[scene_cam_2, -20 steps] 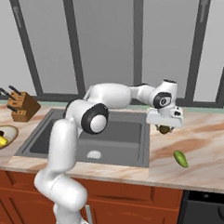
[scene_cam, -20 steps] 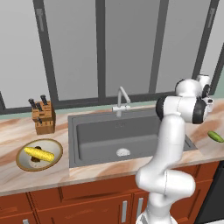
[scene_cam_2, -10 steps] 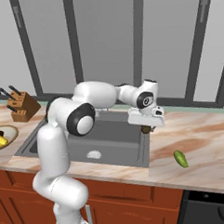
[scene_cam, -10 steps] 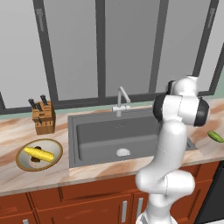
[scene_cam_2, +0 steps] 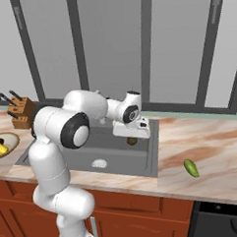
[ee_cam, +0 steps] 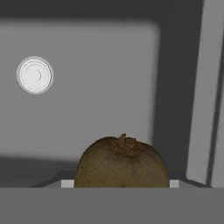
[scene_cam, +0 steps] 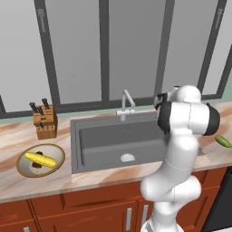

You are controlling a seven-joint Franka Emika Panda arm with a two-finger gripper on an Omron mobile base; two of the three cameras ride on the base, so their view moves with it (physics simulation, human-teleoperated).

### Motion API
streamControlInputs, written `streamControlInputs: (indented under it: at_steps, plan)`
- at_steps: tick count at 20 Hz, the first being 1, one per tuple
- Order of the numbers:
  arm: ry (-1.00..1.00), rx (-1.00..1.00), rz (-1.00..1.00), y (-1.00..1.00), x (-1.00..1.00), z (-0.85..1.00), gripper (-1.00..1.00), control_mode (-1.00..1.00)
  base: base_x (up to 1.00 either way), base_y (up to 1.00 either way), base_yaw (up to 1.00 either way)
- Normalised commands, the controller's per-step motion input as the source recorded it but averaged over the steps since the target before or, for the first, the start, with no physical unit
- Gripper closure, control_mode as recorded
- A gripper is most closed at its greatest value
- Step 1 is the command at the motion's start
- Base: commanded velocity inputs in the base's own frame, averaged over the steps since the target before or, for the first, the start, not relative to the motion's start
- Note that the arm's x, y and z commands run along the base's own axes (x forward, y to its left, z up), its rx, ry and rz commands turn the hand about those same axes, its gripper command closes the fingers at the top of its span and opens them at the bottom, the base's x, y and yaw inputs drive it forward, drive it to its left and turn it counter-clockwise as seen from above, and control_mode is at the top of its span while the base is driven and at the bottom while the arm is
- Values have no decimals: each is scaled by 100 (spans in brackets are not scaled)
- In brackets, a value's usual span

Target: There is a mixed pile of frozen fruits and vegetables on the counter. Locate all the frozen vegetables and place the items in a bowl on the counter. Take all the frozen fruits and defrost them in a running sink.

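The jaws (scene_cam_2: 132, 139) are clamped on the brown ball (scene_cam_2: 132, 141), and they hang over the right part of the sink (scene_cam_2: 112, 153), above the dark basin. In the hand view the brown ball (ee_cam: 121, 162) sits low in the middle (its small stem end faces the camera), with the round silver drain (ee_cam: 35, 75) far to the left. The corn cob (scene_cam: 41, 159) lies in the bowl (scene_cam: 56, 153) at the left of the desk (scene_cam: 18, 186), beside a dark lump. The green piece (scene_cam_2: 191, 168) rests alone on the desk right of the sink.

White arm bent forward and low, gripper (scene_cam_2: 132, 141) pointing down, jaws clamped
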Motion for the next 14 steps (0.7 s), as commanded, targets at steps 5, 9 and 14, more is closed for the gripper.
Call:
streamControlInputs:
  at_steps: [5,9,14]
  plan:
    - [-8,-2,-12,57,29,-50,100,-100,0,0,0]
    - [-4,-7,-13,54,34,-61,100,-100,0,0,0]
    - [-7,-7,-13,17,28,-68,100,-100,0,0,0]
